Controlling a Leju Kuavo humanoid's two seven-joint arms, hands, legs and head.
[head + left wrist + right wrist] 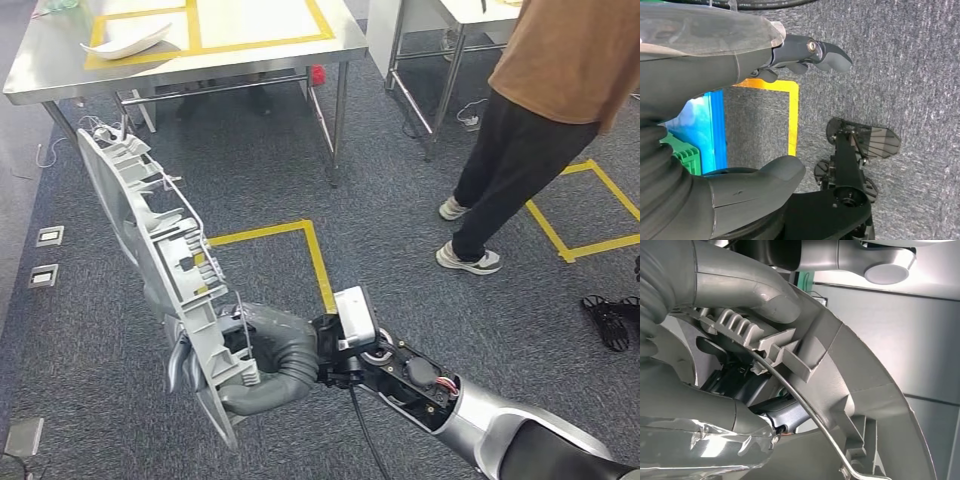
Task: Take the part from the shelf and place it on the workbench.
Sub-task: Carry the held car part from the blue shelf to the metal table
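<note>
The long grey plastic part (155,250) is held up over the carpeted floor (377,220), clamped at its lower end by the right robot hand (249,360), thumb and fingers wrapped around it. The steel worktop (45,75) with yellow tape sits well beyond it. The left robot hand (753,125) is seen with fingers apart, nothing in it. A person (543,110) is standing nearby.

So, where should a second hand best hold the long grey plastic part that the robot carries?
Probably at the free upper end of the part, coming from its ribbed open side. The right hand grips only the lower end, so the long piece tilts up and away unsupported. The ribs and edges there give fingers something to hook.
</note>
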